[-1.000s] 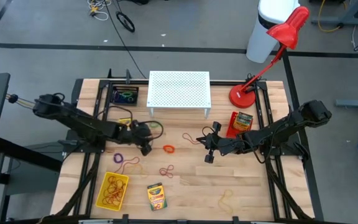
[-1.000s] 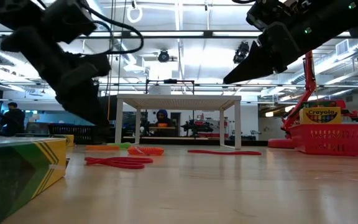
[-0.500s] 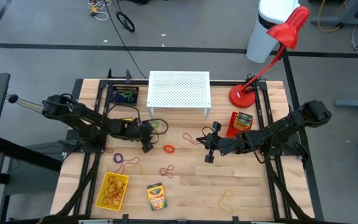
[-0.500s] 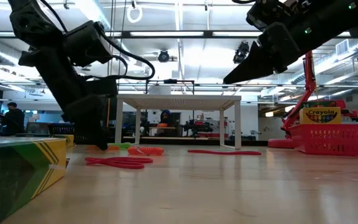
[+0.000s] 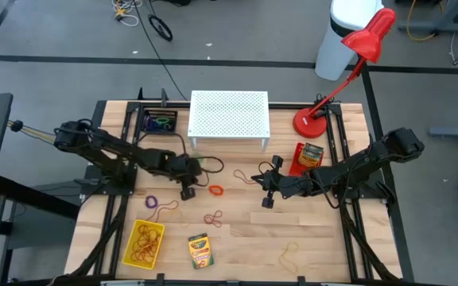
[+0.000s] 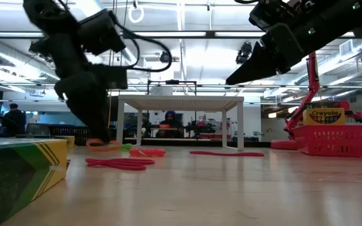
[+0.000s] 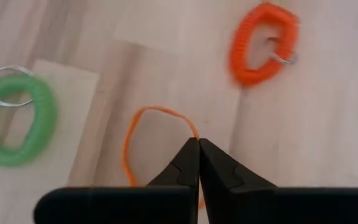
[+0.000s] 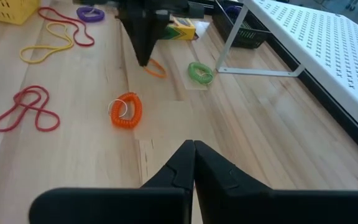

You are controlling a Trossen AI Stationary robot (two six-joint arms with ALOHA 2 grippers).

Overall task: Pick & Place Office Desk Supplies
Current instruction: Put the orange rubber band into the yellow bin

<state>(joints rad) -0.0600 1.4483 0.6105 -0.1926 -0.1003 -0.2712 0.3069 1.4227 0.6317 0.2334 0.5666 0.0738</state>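
Gripping is the step in hand: the left gripper stands tip-down on the table just in front of the white stand, its jaws pressed together over the thin orange band. The band's loop passes under the tips, so the pinch appears to have caught one strand, though the contact itself is hidden by the fingers. The band lies flat on the wood, between the green coil and the orange coil, touching neither.

The right gripper waits above the table's middle, jaws closed on nothing, near the red basket.

Judgement: the next move calls for a slow straight lift to confirm that the band comes away with the tips, then carriage to a bin; the yellow tray already holding bands seems the likely one. A thin band may slip out.
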